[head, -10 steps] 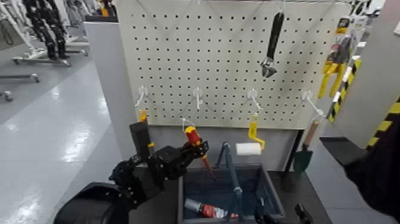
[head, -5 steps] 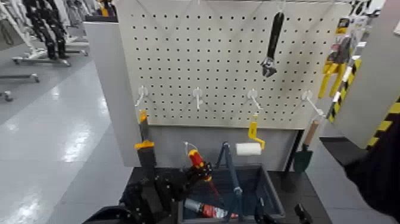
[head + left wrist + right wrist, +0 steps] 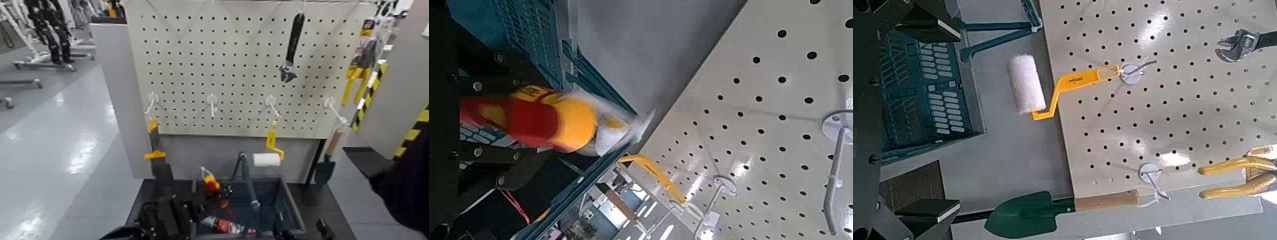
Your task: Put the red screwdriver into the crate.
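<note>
The red screwdriver [image 3: 209, 184] is in my left gripper [image 3: 207, 198], which is opening to let go of its handle. It stands tilted over the left part of the crate [image 3: 286, 199], with the red-and-yellow handle up and the shaft pointing down inside. In the left wrist view the handle [image 3: 537, 116] sits between my dark fingers [image 3: 484, 165], next to the crate's slatted wall [image 3: 529, 30]. My right gripper [image 3: 301, 230] waits low at the crate's near right, fingers apart and empty.
A red-and-white cylinder [image 3: 223, 225] lies in the crate, and the arched bar handle [image 3: 248, 179] crosses its middle. On the pegboard [image 3: 242, 70] hang a white paint roller [image 3: 266, 159], a wrench [image 3: 290, 48] and a trowel [image 3: 325, 169]. An orange-and-black tool [image 3: 154, 159] stands at the left.
My left gripper has come down with the screwdriver, from in front of the pegboard's lower edge to low over the crate's left side. The right arm has not moved.
</note>
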`<action>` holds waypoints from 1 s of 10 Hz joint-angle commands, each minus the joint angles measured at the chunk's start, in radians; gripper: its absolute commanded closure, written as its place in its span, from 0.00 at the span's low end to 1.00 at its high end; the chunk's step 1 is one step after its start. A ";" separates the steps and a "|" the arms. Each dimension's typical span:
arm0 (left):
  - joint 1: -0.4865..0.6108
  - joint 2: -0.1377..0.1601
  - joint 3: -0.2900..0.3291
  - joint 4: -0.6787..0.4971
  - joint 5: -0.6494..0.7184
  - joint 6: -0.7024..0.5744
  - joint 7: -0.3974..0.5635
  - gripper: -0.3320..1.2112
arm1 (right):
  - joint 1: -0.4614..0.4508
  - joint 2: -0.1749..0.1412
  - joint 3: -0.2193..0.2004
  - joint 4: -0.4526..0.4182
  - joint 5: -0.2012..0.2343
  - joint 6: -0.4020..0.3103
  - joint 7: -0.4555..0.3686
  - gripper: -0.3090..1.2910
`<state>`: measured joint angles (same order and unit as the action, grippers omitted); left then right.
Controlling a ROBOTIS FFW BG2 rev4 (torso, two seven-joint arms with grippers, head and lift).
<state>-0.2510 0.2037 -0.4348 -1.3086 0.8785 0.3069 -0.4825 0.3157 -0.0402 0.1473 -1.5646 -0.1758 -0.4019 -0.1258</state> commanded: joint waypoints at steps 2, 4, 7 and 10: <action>0.029 0.000 0.031 -0.058 -0.003 -0.055 0.081 0.33 | 0.002 0.000 -0.003 0.000 -0.004 0.000 0.002 0.27; 0.035 0.002 0.068 -0.106 -0.061 -0.058 0.085 0.33 | 0.002 0.000 -0.002 0.000 -0.004 0.000 0.003 0.27; 0.059 0.003 0.107 -0.193 -0.242 -0.124 0.101 0.33 | 0.002 0.002 -0.002 0.000 -0.005 0.000 0.003 0.27; 0.124 0.002 0.145 -0.251 -0.424 -0.229 0.173 0.32 | 0.002 0.002 -0.003 -0.002 -0.008 0.000 0.003 0.28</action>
<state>-0.1426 0.2069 -0.2981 -1.5512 0.4913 0.1069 -0.3099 0.3178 -0.0383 0.1441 -1.5661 -0.1831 -0.4019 -0.1225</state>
